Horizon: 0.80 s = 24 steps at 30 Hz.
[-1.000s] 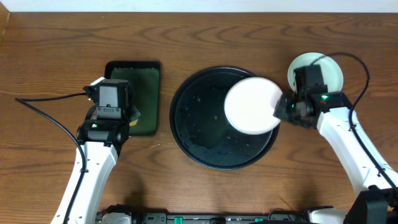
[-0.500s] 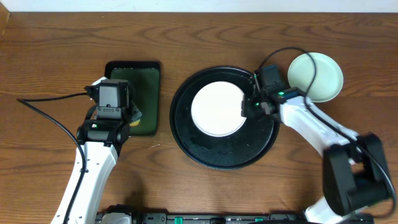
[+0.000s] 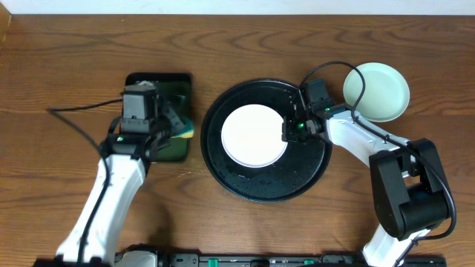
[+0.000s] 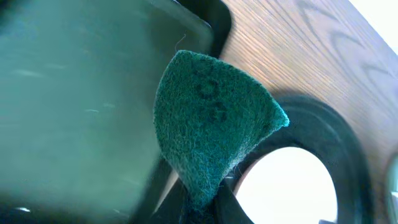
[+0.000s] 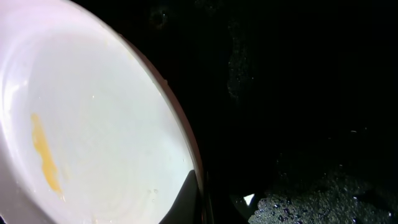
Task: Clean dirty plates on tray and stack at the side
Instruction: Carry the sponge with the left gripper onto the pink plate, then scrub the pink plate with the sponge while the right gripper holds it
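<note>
The right claw (image 3: 289, 132) is closed on the right rim of the white plate (image 3: 254, 136), and in the right wrist view one dark fingertip (image 5: 188, 194) lies over that rim at the bottom of the frame, while the other finger is hidden. The plate sits inside the round tray (image 3: 267, 194), left of its centre, and a yellow smear (image 5: 43, 152) runs down its pale inner face at the left of the wrist view. The tray's glossy black floor shows wet speckles around the plate. A mint-green plate (image 3: 376, 91) rests on the table (image 3: 59, 44) at the upper right, just outside the tray's rim; whether more than one plate lies there cannot be told. The left claw (image 3: 180, 126) is clamped on a green sponge (image 4: 211, 124), pinching its lower tip so that the pad fans upward in the left wrist view. It hangs over the right edge of the rectangular tray (image 3: 156, 80), just beside the round tray's left rim.
</note>
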Motion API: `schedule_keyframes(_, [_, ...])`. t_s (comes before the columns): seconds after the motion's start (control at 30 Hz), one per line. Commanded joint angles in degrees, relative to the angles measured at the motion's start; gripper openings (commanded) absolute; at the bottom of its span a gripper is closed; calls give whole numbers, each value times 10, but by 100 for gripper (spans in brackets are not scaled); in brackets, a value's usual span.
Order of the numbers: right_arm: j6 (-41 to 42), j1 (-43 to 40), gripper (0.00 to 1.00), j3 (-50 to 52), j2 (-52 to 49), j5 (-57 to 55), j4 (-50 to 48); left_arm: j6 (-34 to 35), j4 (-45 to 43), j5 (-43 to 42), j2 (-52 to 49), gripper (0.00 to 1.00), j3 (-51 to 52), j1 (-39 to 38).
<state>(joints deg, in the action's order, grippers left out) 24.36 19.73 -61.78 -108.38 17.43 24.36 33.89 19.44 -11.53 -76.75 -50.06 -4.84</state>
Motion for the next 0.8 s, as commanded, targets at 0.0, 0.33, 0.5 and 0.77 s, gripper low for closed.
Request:
schedule_keyframes(0.0, [5,6,1,3,-24,-41,3,14,-21,-95,-42,8,1,-24])
schedule_keyframes(0.33, [5,6,1,3,-24,-52,3,45,-156,-117,-148,8,1,-165])
schedule_keyframes(0.5, [5,6,1,3,-24,-52,4,119,-200,-29,-179,8,1,-225])
schedule_keyframes(0.77, [5,6,1,3,-24,-52,5,137,-234,90,-240,8,1,-294])
